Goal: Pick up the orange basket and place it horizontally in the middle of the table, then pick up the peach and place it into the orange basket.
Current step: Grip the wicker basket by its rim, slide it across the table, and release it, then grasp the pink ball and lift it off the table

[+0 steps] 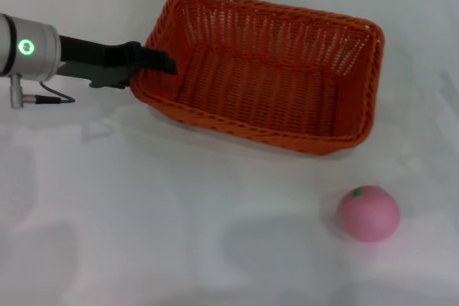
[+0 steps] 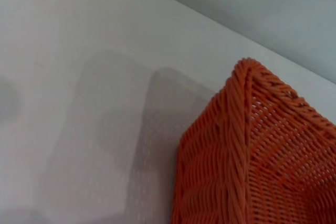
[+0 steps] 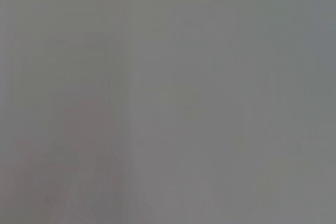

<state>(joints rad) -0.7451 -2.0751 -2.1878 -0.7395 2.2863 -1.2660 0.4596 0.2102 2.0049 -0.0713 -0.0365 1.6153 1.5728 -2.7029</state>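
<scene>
one arm at work: the left gripper (image 1: 161,61) is at the left end wall of the orange basket (image 1: 265,69), which sits skewed toward the table's (image 1: 143,234) far side. best to swing it level and bring it to centre. fingers are opening at the rim. the peach (image 1: 368,212) waits near front-right.

the orange basket (image 1: 262,73) sits on the table (image 1: 143,234), toward the far side and roughly centred, a bit skewed with its right end nearer the front. the left gripper (image 1: 154,60) comes in from the left and meets the basket's left rim. the peach (image 1: 368,213) is on the table in front of the basket's right end, well apart from it, not inside.
</scene>
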